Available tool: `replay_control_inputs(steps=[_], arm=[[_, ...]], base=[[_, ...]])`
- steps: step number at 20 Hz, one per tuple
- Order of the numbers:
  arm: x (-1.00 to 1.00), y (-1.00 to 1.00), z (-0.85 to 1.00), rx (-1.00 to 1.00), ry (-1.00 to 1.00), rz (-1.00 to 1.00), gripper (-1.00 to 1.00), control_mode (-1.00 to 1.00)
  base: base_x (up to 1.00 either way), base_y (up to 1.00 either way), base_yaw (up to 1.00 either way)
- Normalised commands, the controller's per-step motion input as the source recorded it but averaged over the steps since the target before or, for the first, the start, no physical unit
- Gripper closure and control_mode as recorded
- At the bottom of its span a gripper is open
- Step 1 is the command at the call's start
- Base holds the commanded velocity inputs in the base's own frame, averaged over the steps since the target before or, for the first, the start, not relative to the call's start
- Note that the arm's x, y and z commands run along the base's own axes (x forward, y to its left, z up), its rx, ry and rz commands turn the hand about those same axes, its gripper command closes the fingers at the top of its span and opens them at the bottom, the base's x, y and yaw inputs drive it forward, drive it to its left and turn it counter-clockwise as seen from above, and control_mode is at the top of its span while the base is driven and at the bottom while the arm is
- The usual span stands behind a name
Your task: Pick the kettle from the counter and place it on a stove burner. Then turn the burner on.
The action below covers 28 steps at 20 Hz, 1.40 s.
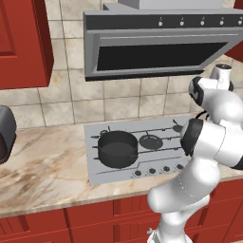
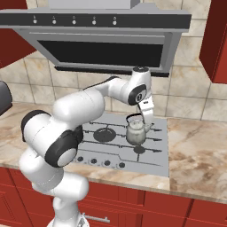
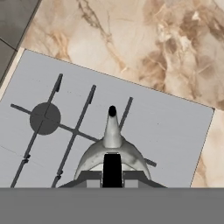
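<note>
My gripper (image 2: 141, 119) is pinched on the thin black handle of the kettle (image 2: 136, 132), which hangs directly beneath it over the right half of the grey cooktop (image 2: 160, 156), not yet set down as far as I can judge. In the hand view the kettle (image 3: 112, 151) sits between my fingertips, spout pointing away from me, its long axis running along the grate bars. The stove burner (image 3: 45, 118) lies almost under the kettle, so the move ahead is mostly down. Beyond the cooktop edge lies the marbled surface (image 3: 144, 41).
</note>
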Motion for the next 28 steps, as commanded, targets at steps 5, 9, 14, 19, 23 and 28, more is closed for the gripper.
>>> replay_control_inputs(steps=[5, 9, 14, 19, 23, 28], arm=[[0.4, 0.0, -0.36, 0.08, 0.0, 0.0, 1.0, -1.0], [0.09, 0.0, -0.09, 0.01, 0.0, 0.0, 1.0, -1.0], [0.02, 0.0, 0.0, 0.0, 0.0, 0.0, 1.0, -1.0], [0.03, -0.04, -0.07, -0.02, 0.0, 0.0, 1.0, -1.0], [0.0, -0.01, -0.08, -0.04, 0.01, 0.0, 1.0, -1.0], [0.01, 0.0, -0.03, -0.05, 0.08, 0.0, 1.0, -1.0]], base=[[0.0, 0.0, 0.0], [0.0, 0.0, 0.0], [0.0, 0.0, 0.0], [0.0, 0.0, 0.0], [0.0, 0.0, 0.0], [0.0, 0.0, 0.0]])
